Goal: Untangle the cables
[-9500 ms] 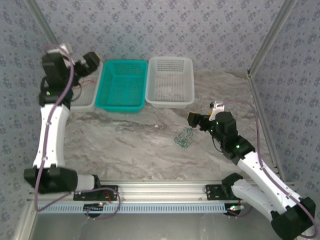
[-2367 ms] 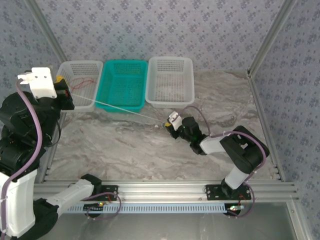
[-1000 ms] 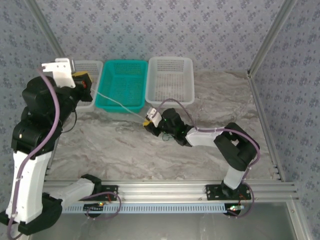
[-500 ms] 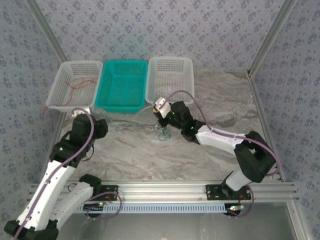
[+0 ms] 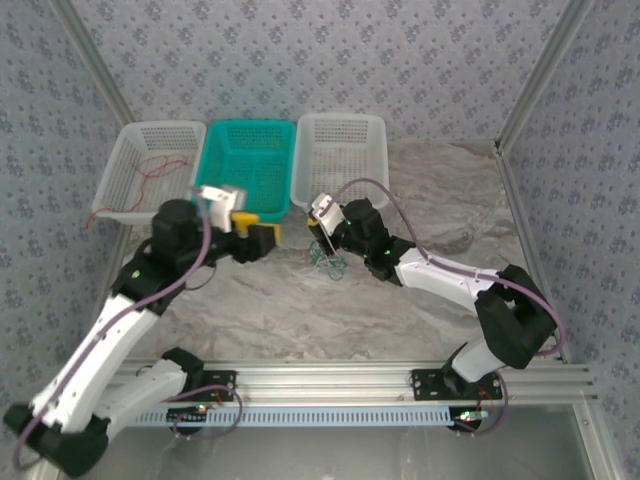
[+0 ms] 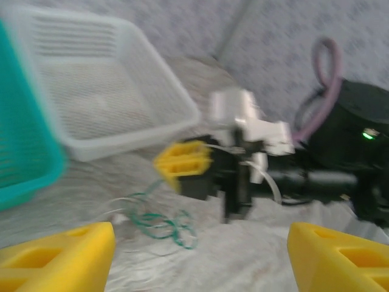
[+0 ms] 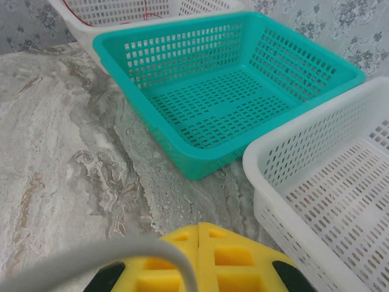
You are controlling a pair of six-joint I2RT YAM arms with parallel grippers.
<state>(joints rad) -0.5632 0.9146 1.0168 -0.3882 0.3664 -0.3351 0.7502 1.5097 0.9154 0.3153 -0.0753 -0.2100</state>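
marble table (image 5: 400, 300) takes up most of the top view, with three baskets in a row along its 12 o'clock edge: white basket (image 5: 125, 195) on the left, teal basket (image 5: 250, 165) in the middle, second white basket (image 5: 340, 160) on the right.

left gripper (image 5: 262, 240) sits high just at 6 o'clock of the teal one, yellow fingers (image 6: 61, 255) spread wide apart with nothing in them, pointing toward 3 o'clock.

right gripper (image 5: 320, 228) faces it, fingers pressed together (image 7: 197, 261), green cable pinched.

green cable (image 5: 328, 262) is a loose knot of loops hanging right at 6 o'clock of the right gripper. in the left wrist view its long axis runs 10 to 4 o'clock (image 6: 161, 219).

red cable (image 5: 150, 170) lies in the left white basket, stretched roughly 2 to 8 o'clock, tail over the rim.
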